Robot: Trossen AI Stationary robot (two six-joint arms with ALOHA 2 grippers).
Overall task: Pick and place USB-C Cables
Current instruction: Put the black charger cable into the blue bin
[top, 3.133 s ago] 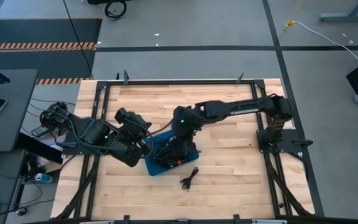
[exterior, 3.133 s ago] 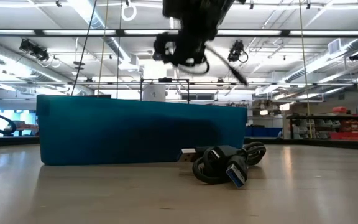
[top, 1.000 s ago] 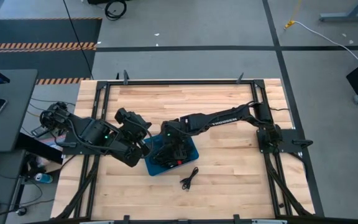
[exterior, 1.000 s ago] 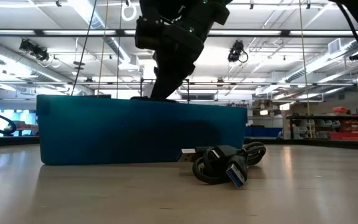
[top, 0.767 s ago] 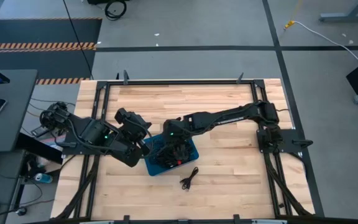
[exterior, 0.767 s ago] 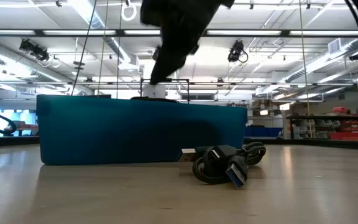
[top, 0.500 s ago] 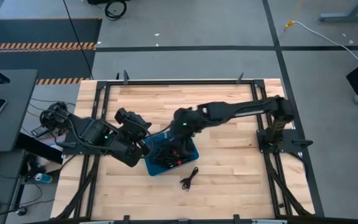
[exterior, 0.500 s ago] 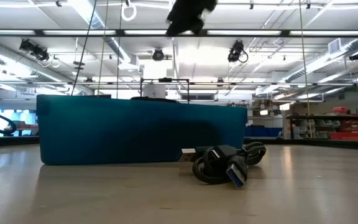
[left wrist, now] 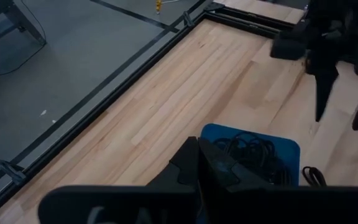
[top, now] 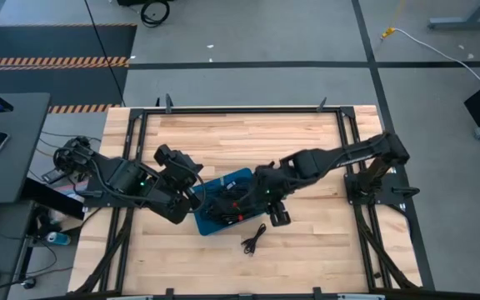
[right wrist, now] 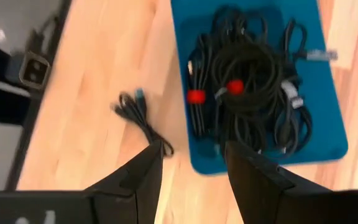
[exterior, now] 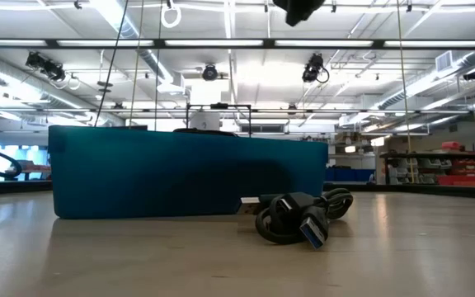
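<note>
Blue plastic marks the tray (top: 242,177) at the table's middle, and most of the USB-C cables (right wrist: 247,93) lie heaped in it, two red ties showing in the right wrist view. A second ago the right gripper (top: 277,216) was down inside the tray; it has since risen clear, swung out past the tray's 3 o'clock edge and spread its fingers, which now stand apart and pinch nothing. My reading is that it has just dropped a cable onto the heap and is heading for the stray cable (top: 254,238), which lies alone on the wood at about 5 o'clock from the tray, just beside it in the low view (exterior: 299,216). The left gripper (left wrist: 199,163) waits at the tray's 9 o'clock side, fingers pressed together. How many cables are in the pile cannot be counted, since they tangle into one dark mass. The low view shows only the tray's wall, not its contents, and just a scrap of the right arm at its upper edge. The right arm's links partly cover the tray from above.
</note>
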